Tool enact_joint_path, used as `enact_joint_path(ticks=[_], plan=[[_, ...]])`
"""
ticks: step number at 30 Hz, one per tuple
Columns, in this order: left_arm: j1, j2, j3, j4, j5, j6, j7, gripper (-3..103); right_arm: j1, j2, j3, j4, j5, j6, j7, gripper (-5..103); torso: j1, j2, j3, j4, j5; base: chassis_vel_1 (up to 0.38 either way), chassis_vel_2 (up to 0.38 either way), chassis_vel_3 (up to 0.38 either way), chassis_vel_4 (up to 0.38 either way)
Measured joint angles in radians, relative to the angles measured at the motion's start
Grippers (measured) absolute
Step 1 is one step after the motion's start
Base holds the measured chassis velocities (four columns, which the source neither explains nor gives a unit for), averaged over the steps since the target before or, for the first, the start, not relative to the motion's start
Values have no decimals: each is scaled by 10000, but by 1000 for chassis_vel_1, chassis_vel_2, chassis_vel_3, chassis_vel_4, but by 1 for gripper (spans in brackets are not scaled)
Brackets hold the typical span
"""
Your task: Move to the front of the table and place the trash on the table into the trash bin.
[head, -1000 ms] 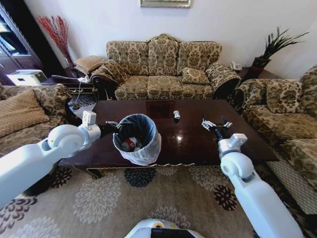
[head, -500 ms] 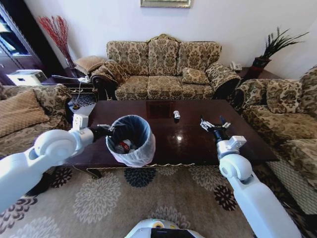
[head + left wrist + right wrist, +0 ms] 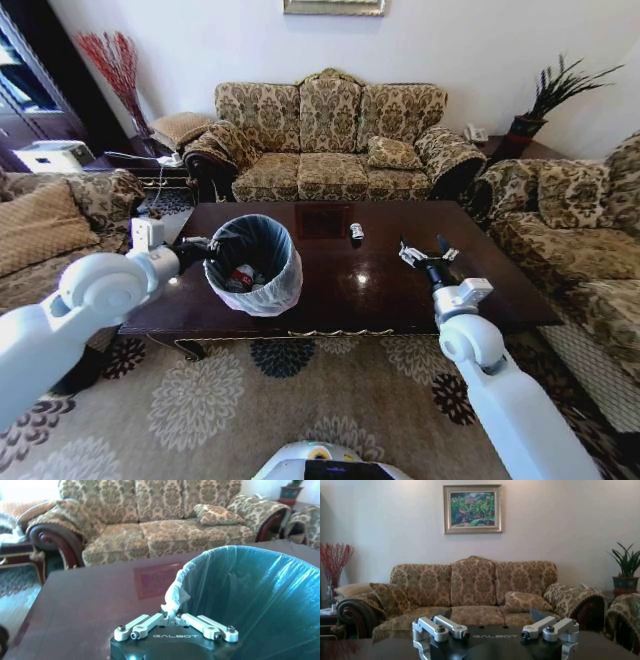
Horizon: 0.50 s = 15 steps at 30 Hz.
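One bin, one can, two arms over the table

There was one long dark table (image 3: 390, 290), its length running across the robot's front. One trash bin (image 3: 252, 264) stood upright at its left end, mouth up, with some trash inside. One small can (image 3: 357, 231) lay near the table's middle. The left gripper (image 3: 175, 619) was clenched on the bin's bag rim, arm reaching inward. The right gripper (image 3: 421, 249) hovered above the table, spread wide, pointing forward.

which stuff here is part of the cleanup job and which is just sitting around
Job:
- table
- small can on it
- bin, trash inside, left hand shut on its bag
- right hand, open above the table

Lying about:
- sofa
- potted plant
- rug
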Motion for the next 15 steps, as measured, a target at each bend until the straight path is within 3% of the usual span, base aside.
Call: enact_joint_path(ticks=[3,7,9,10,12,15], plan=[[941,-511,-632,-94,399,160,37,0,2,64,54,-268,-176,153,-109,100,0,0,0,2,5,0,0,0,0],[1169,-1003,-905,-143,523,180,70,0,19,133,58,-374,-252,170,-145,100,0,0,0,2,-4,0,0,0,0],[1202,-1771,-1485,-289,526,179,40,0,119,335,-66,-589,-582,183,-107,100,0,0,0,-3,2,0,0,0,0],[1202,-1771,-1485,-289,526,179,40,0,119,335,-66,-589,-582,183,-107,100,0,0,0,-3,2,0,0,0,0],[1471,-2655,-2162,-586,579,175,13,0,170,608,-259,-1023,-1151,280,9,100,0,0,0,1,3,0,0,0,0],[1731,-3071,-2432,-803,813,169,51,0,194,735,-440,-1468,-1358,726,25,100,0,0,0,1,3,0,0,0,0]])
